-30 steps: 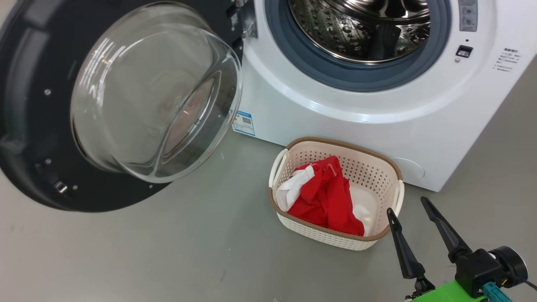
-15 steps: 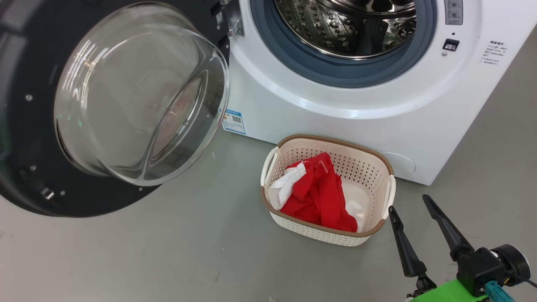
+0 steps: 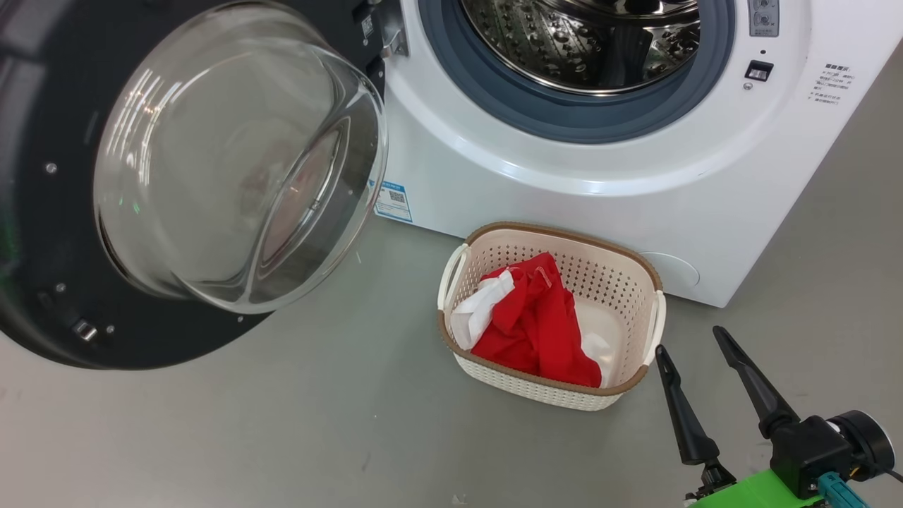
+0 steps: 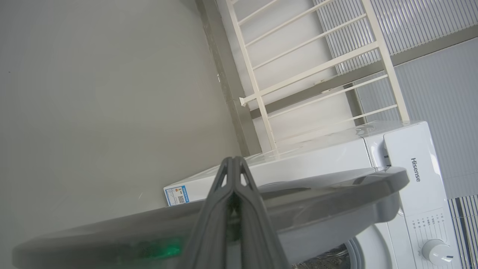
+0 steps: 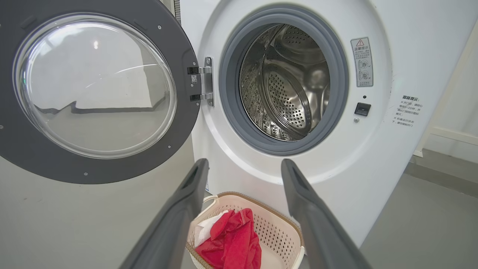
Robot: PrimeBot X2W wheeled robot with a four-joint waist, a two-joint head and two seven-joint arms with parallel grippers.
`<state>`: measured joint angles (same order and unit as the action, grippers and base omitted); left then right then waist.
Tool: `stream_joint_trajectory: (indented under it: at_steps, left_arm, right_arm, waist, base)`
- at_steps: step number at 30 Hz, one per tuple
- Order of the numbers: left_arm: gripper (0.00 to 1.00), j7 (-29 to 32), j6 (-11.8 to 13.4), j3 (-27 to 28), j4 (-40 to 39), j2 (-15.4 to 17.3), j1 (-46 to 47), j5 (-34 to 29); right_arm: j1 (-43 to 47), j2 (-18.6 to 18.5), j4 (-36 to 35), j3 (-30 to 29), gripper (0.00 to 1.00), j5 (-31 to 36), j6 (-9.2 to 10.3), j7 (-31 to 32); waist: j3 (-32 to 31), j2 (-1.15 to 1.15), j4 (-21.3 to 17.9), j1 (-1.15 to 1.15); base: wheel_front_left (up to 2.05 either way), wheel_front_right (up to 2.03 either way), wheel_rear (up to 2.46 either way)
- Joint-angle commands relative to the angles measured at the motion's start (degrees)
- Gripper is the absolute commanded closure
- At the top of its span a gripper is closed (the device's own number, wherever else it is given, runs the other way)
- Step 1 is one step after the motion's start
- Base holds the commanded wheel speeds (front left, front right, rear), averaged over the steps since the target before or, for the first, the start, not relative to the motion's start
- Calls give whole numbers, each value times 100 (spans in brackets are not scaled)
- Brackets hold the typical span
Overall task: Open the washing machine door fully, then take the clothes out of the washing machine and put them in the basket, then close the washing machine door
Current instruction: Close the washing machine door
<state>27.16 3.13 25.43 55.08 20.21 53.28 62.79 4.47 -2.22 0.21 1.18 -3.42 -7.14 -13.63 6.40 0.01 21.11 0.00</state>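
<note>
My right gripper (image 3: pixel 689 340) is open, fingers spread wide and holding nothing. It hangs over the floor (image 3: pixel 282 423) at lower right in the head view. The nearer fingertip is just beside the right-hand handle of the basket (image 3: pixel 564 236), not touching it.

My left gripper (image 4: pixel 233 160) is closed, fingertips pressed together with nothing between them. In the left wrist view it points past the grey outer edge of the washing machine door (image 3: pixel 42 282); can't tell whether it touches that edge. A white rack (image 4: pixel 298 74) stands beyond the machine there.

The door is swung wide to my left on its hinge (image 5: pixel 203 80), and its glass bowl (image 3: pixel 233 162) bulges out toward me. Its lower black rim is clear of the floor.

On the washing machine (image 3: pixel 564 190), the mouth is open inside the grey rubber ring (image 3: pixel 564 123), with bare perforated steel in the drum (image 3: pixel 585 42).

The basket sits on the floor close under the machine's front, below the mouth; can't tell whether its back rim touches the panel. The clothes (image 3: pixel 536 324), red with a white part, lie inside it toward its left side, below the rim line.

There is bare floor between the door's lower edge and the basket's left handle, and more bare floor in front of the basket
</note>
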Motion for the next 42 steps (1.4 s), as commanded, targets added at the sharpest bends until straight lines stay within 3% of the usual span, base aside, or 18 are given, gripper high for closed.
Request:
stream_joint_trajectory:
  at_steps: [1, 13, 22, 33, 42]
  left_arm:
    - [100, 99, -115, 4, -161, 193, 128, 61]
    - [100, 296, -418, 18, -477, -189, -82, 296]
    - [100, 525, -483, 29, -1036, -563, -444, 487]
    - [100, 952, -267, -68, -2337, -1012, -1056, 637]
    - [100, 1360, 154, -288, -3505, -1425, -1556, 738]
  right_arm:
    - [-124, -65, -157, 138, 0, -30, -35, -42]
    - [-137, -65, -82, 184, 0, -207, -35, -94]
    - [-136, -65, -19, 141, 0, -303, -35, -122]
    - [-152, -65, 28, 139, 0, -372, -35, -134]
    - [-197, -65, -9, 161, 0, -435, -35, -136]
  waist:
    - [12, -1, 6, 0]
    - [17, -1, 18, 0]
    - [-32, -1, 72, 0]
    - [-62, -1, 131, 0]
    - [-20, -1, 160, 0]
  base:
    - [0, 0, 0]
    - [0, 0, 0]
    - [0, 0, 0]
    - [0, 0, 0]
    - [0, 0, 0]
